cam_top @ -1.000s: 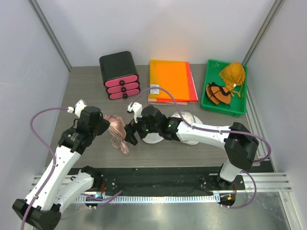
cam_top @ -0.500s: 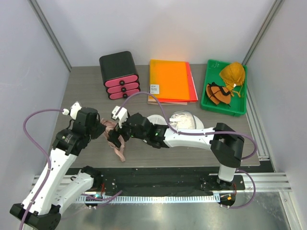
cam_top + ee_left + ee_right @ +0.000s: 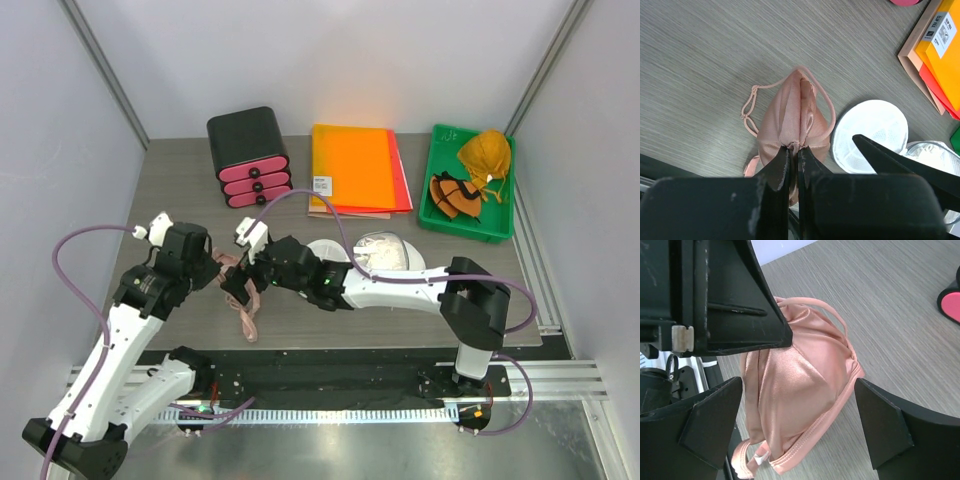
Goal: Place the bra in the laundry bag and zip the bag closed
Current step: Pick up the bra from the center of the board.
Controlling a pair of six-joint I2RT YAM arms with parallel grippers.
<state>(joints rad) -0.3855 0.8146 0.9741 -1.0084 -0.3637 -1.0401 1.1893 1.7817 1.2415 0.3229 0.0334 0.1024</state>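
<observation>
The pink satin bra (image 3: pixel 243 315) hangs off the table at the left, pinched at its top fold by my left gripper (image 3: pixel 214 272), which is shut on it (image 3: pixel 794 148). The bra's cups (image 3: pixel 796 112) and straps dangle below the fingers. My right gripper (image 3: pixel 241 288) is open, with one finger on each side of the bra (image 3: pixel 800 390) and not touching it (image 3: pixel 801 426). The laundry bag (image 3: pixel 384 253) lies open right of the bra, two white mesh domes side by side; one half shows in the left wrist view (image 3: pixel 871 132).
A black drawer unit with pink fronts (image 3: pixel 248 157) stands at the back left. Orange folders (image 3: pixel 355 168) lie at the back middle. A green tray (image 3: pixel 497 228) with orange and brown items sits at the back right. The right arm reaches across over the bag.
My right gripper has moved left from over the bag to the bra and now straddles it. My left gripper still holds the bra at about the same height.
</observation>
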